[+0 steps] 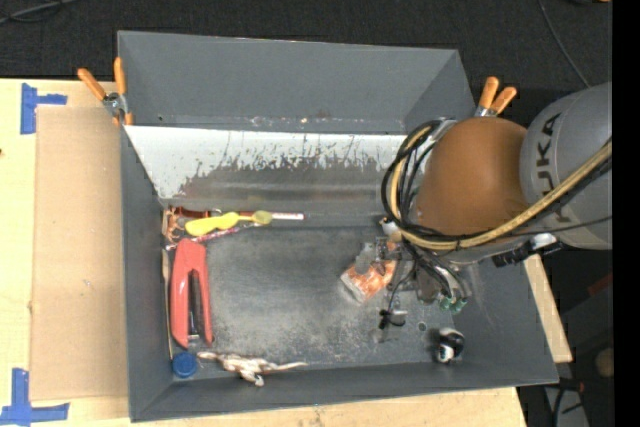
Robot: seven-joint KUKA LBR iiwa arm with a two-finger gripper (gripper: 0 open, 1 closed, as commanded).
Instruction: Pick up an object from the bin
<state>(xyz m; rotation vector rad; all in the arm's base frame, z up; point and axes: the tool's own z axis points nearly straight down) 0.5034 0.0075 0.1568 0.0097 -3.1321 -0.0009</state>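
- Grey metal bin: the middle of its floor is bare, and most of the loose things lie along the left wall and the front edge.
- The gripper hangs low over the right part of the floor, close to the right wall. Whether it is open or closed, or has hold of anything, I cannot tell.
- A crumpled orange-and-clear packet lies right of centre, just left of the gripper. Its long axis seems to run from front-left to back-right.
- A red stapler lies along the left wall, pointing front to back.
- A small black-and-white round thing sits near the front right corner.
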